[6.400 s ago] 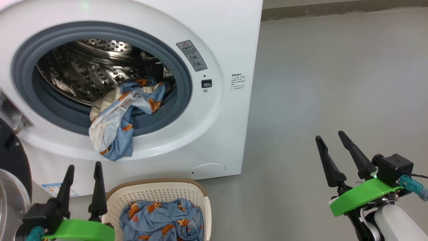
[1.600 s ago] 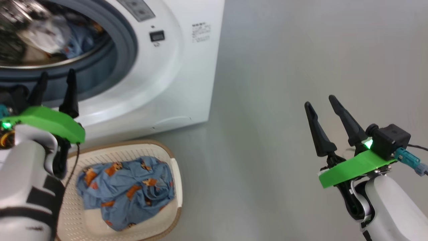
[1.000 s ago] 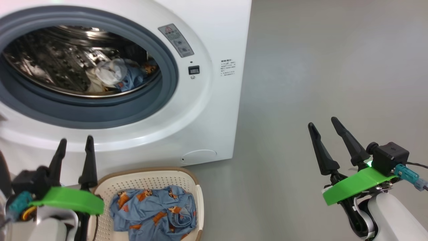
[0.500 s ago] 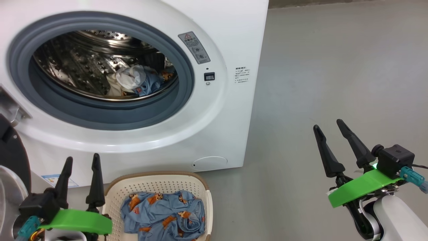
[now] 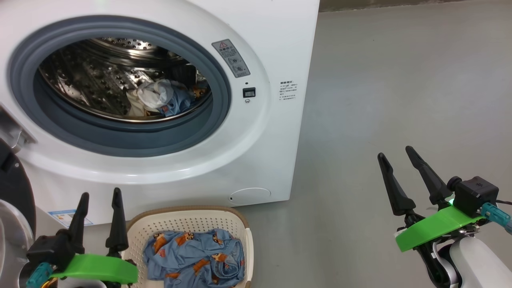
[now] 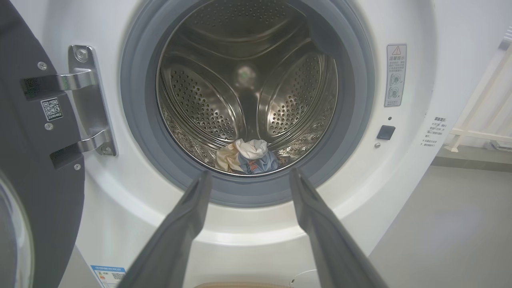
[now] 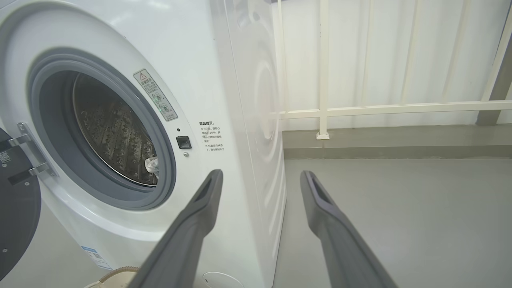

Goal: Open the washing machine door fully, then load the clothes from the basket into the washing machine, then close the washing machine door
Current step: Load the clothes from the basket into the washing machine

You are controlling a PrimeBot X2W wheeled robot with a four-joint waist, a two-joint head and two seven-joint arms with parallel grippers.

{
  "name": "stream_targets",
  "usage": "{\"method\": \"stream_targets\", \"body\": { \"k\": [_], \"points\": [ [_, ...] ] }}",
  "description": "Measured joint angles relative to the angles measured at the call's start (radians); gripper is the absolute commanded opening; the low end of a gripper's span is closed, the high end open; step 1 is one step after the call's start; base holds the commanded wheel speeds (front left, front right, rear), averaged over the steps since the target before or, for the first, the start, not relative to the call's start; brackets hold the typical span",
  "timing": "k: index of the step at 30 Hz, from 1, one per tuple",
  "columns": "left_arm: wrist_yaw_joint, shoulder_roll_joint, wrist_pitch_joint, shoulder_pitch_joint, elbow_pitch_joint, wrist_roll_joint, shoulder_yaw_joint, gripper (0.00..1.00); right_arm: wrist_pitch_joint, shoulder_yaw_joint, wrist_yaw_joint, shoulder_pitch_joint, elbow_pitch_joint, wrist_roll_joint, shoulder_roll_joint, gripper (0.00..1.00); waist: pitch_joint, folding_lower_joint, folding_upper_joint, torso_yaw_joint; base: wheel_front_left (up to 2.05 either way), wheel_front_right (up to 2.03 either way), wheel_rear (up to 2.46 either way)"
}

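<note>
The white washing machine (image 5: 276, 48) stands with its door (image 6: 36, 168) swung wide to the left on steel hinges. A cream-white and a light blue garment (image 5: 160, 98) lie bunched at the bottom of the steel drum (image 6: 244, 92). More light blue clothes (image 5: 196, 258) with the orange animal print fill the cream basket (image 5: 188, 222) on the floor before the machine. My left gripper (image 5: 100, 198) is open and empty, just left of the basket and below the drum's mouth. My right gripper (image 5: 396, 156) is open and empty over bare floor, far right of the machine.
Grey floor (image 5: 400, 80) spreads to the right of the machine. A white railing (image 7: 380, 108) runs along the wall behind it. A small blue label (image 5: 66, 218) sits low on the machine's front, near the open door's dark rim (image 5: 12, 188).
The garment that hung over the gasket 6.4 s ago now lies inside the drum. My left arm has drawn back from the drum's mouth to beside the basket. The camera has swung and settled.
</note>
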Motion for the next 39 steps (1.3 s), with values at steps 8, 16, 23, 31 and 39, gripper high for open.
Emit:
{"method": "stream_targets", "body": {
  "k": [8, 16, 23, 31, 39],
  "points": [
    [-0.001, -0.008, 0.000, 0.000, 0.009, 0.012, 0.005, 1.00, 0.000, 0.003, 0.000, 0.000, 0.000, 0.000, 0.000, 1.00, 0.005, 0.0000, 0.0000, -0.003, 0.00, 0.00, 0.00],
    [-0.012, -0.009, 0.000, 0.000, 0.022, 0.013, 0.006, 1.00, 0.000, 0.011, 0.000, 0.000, 0.002, 0.000, -0.005, 1.00, 0.014, 0.0000, 0.0000, -0.005, 0.00, 0.00, 0.00],
    [-0.028, -0.017, 0.016, -0.005, 0.070, 0.005, -0.014, 1.00, 0.000, 0.010, 0.000, 0.000, 0.001, 0.000, -0.011, 1.00, 0.038, 0.0000, 0.0000, -0.007, 0.00, 0.00, 0.00],
    [-0.053, -0.022, 0.059, -0.070, 0.191, -0.022, -0.054, 1.00, 0.000, 0.002, 0.000, -0.021, -0.008, -0.001, -0.011, 1.00, 0.104, 0.0000, 0.0000, -0.013, 0.00, 0.00, 0.00],
    [-0.070, -0.016, 0.081, -0.202, 0.395, -0.037, -0.118, 1.00, 0.000, -0.004, 0.000, -0.084, -0.024, -0.011, -0.010, 1.00, 0.210, 0.0000, 0.0000, -0.022, 0.00, 0.00, 0.00]
  ]
}}
